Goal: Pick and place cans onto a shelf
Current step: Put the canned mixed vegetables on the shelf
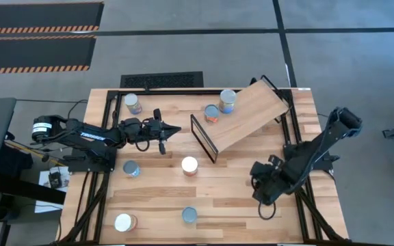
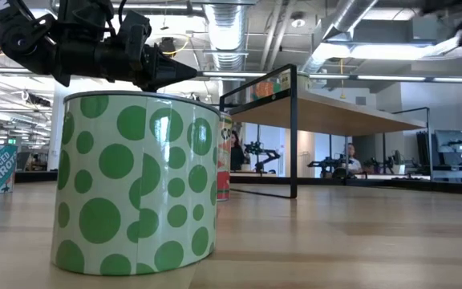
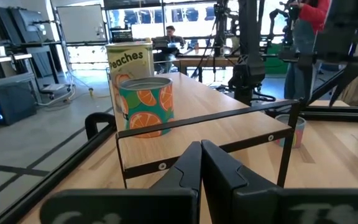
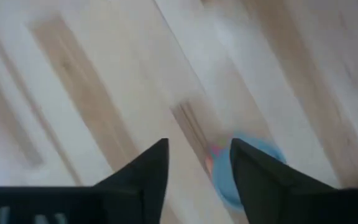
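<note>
With two cans already on the shelf [image 1: 252, 113], the left gripper [image 1: 175, 130] hangs closed and empty, while the right gripper [image 4: 197, 165], fingers apart, must descend over a blue-rimmed can [image 4: 250, 168].

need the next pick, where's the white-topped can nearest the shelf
In the high view, the white-topped can stands on the table mid-centre, just before the shelf's black-framed end, right of a silvery-topped can.

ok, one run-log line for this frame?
shelf: light-wood tilted board, two cans on it | left gripper: shut, empty, facing shelf | right gripper: open, above table | six cans off shelf
</note>
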